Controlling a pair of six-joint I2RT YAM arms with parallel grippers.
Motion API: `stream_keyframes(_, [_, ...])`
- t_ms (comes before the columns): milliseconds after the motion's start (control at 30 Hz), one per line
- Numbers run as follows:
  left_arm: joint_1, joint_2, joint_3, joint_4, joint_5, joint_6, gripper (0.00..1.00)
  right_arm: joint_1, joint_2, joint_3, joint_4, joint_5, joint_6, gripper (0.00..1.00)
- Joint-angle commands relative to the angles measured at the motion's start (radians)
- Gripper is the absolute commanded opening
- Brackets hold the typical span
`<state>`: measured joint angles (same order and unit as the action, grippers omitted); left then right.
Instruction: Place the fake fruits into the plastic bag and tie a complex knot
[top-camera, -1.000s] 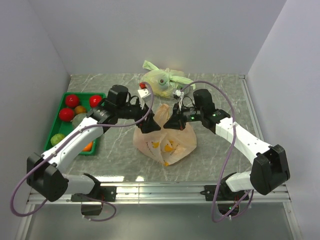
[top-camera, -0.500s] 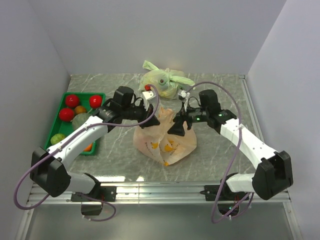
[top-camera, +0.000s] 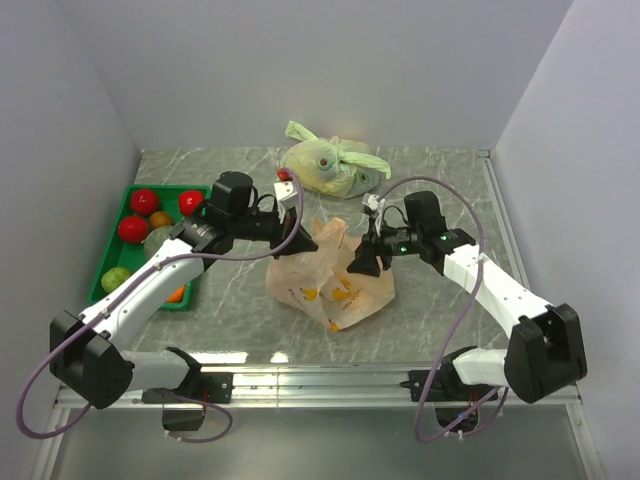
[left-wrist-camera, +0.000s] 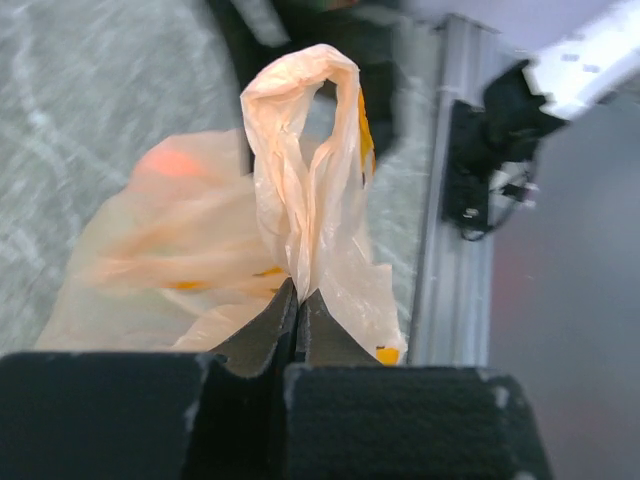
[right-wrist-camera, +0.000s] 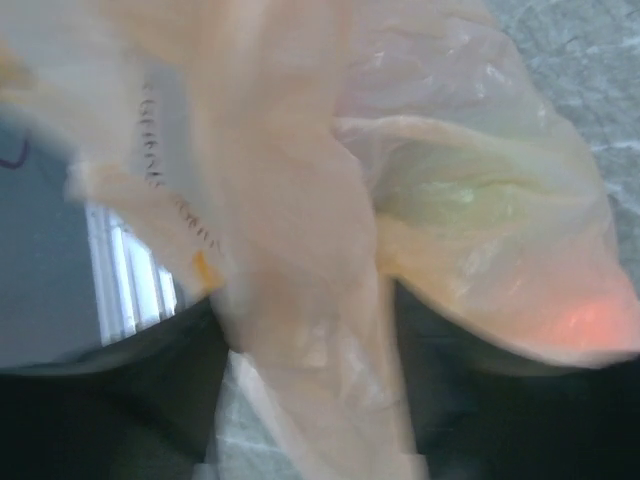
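The peach-orange plastic bag (top-camera: 335, 285) with banana prints lies mid-table, its two handles pulled up. My left gripper (top-camera: 301, 243) is shut on one handle, whose loop (left-wrist-camera: 305, 150) stands above the pinched jaws (left-wrist-camera: 297, 300). My right gripper (top-camera: 365, 263) is on the bag's right side, jaws apart around a strip of the other handle (right-wrist-camera: 300, 300), with marble showing beside it. A green fruit (right-wrist-camera: 450, 195) and an orange glow (left-wrist-camera: 165, 160) show through the film. More fake fruits, red (top-camera: 144, 201), orange (top-camera: 160, 219) and green (top-camera: 115, 278), lie at the left. The knot is out of view.
The loose fruits sit in a green tray (top-camera: 128, 192) by the left wall. A knotted pale green bag (top-camera: 328, 165) lies at the back centre. The aluminium rail (top-camera: 320, 380) runs along the near edge.
My left gripper has shut on the bag's left handle. My right gripper has let go, opened and slid down to the right along the bag, its jaws narrowing round the other handle.
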<state>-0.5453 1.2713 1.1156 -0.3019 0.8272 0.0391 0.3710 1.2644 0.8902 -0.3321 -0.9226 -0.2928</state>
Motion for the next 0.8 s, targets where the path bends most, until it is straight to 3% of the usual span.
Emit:
stream_keyframes(0, [-0.002, -0.044, -0.014, 0.003, 0.174, 0.067, 0.00, 0.008, 0.039, 0.033, 0.132, -0.039, 0.070, 0.43])
stream_keyframes(33, [-0.002, -0.043, -0.013, -0.023, 0.194, 0.117, 0.00, 0.009, 0.046, 0.033, 0.149, -0.045, 0.087, 0.15])
stream_keyframes(100, [-0.005, -0.036, 0.001, -0.080, 0.249, 0.189, 0.00, 0.008, 0.047, 0.044, 0.177, -0.053, 0.118, 0.01])
stream_keyframes(200, [-0.034, -0.009, 0.018, -0.146, 0.277, 0.281, 0.00, 0.008, 0.043, 0.056, 0.169, -0.082, 0.145, 0.00])
stream_keyframes(300, [-0.053, 0.020, 0.020, -0.083, 0.268, 0.285, 0.00, 0.008, 0.038, 0.072, 0.142, -0.120, 0.149, 0.00])
stream_keyframes(567, [-0.053, 0.143, 0.061, 0.107, 0.259, 0.176, 0.00, 0.013, 0.026, 0.093, -0.070, -0.137, -0.089, 0.38])
stream_keyframes(633, [-0.051, 0.155, 0.067, 0.119, 0.256, 0.180, 0.00, 0.014, 0.012, 0.081, -0.084, -0.142, -0.147, 0.55])
stream_keyframes(767, [-0.053, 0.157, 0.053, 0.133, 0.219, 0.196, 0.00, 0.011, -0.031, 0.052, -0.064, -0.166, -0.193, 0.73])
